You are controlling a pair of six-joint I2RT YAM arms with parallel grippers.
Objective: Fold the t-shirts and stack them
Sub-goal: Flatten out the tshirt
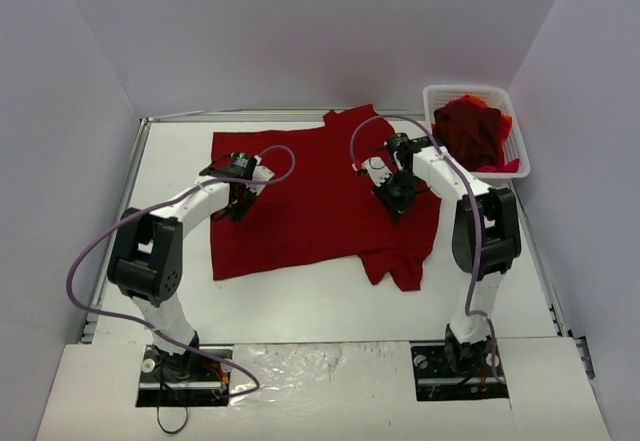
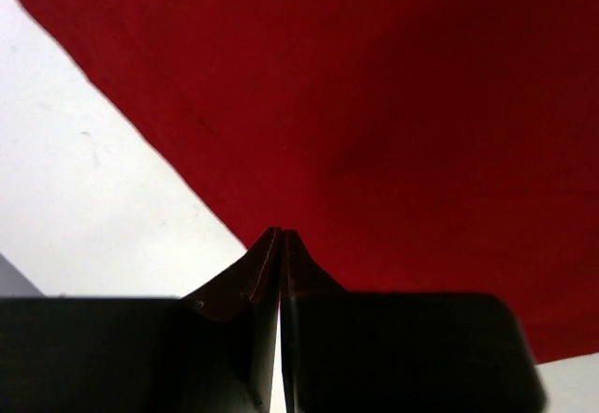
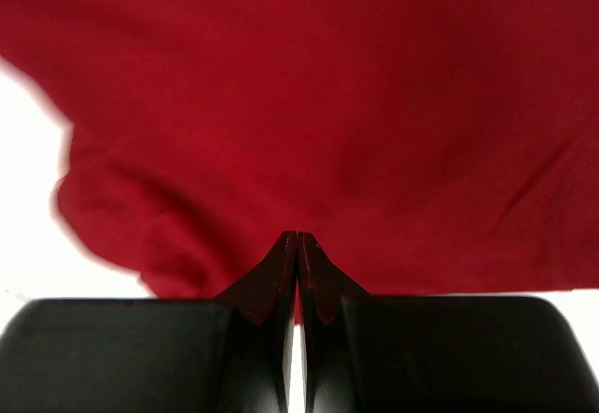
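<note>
We are looking at one dark red t-shirt [image 1: 320, 196] lying spread open on the white table [image 1: 300, 306], filling the middle of it and reaching towards the far edge, with one sleeve pointing at the far edge and the other trailing towards the near right. The left gripper [image 1: 237, 203] is hanging over the shirt's left border, on the side facing the table's left edge. In its wrist view its fingers [image 2: 282, 233] are pressing together with no gap, their tips sitting right at the cloth's [image 2: 393, 104] slanting edge. We cannot tell whether any fabric is caught between them. The right gripper [image 1: 401, 199] is bearing down on the shirt's right part, near the trailing sleeve. Its fingers [image 3: 298, 235] are likewise meeting tip to tip against gently rumpled cloth [image 3: 328, 85], and again we are not seeing a clear pinch. At the table's far right corner a white mesh basket [image 1: 470, 89] is holding heaped t-shirts [image 1: 470, 133], mostly dark red, with brighter red-orange showing along its right side, close beside the spread shirt.
</note>
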